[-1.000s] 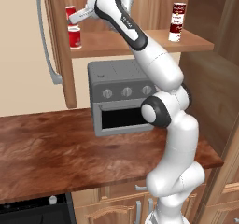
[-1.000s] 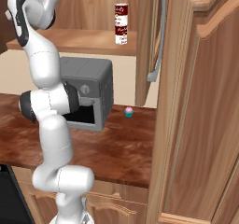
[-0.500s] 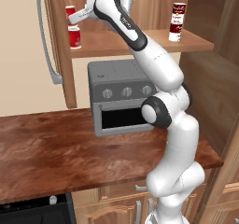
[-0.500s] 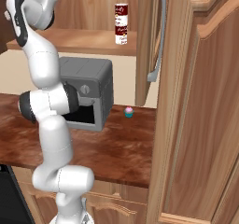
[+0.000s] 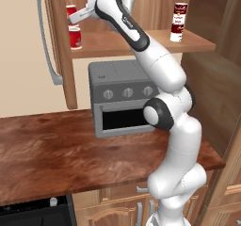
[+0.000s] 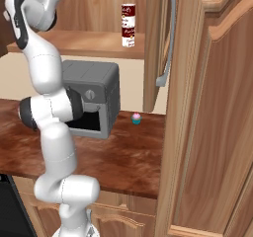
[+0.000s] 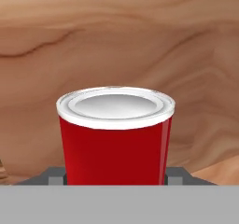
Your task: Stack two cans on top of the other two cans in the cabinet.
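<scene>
The cabinet [image 5: 117,44] hangs above the counter [image 5: 56,149], its long grey door handle [image 5: 49,46] on the open left door. Below its shelf, a grey toaster oven [image 5: 120,100] with three knobs sits on the counter; a small cupcake [image 6: 136,118] lies to its right by the wall.

Four cans are on the shelf, in two stacks of two. At the right, a can with a pale front label [image 6: 128,12] stands on a white-bottomed can [image 6: 128,36]; the lettering is too small to read. At the far left, a plain red can [image 7: 115,134] with a pale rim sits atop a red can [image 5: 75,36].

The gripper [image 5: 73,17] is at that upper can, fingers closed against its sides.
</scene>
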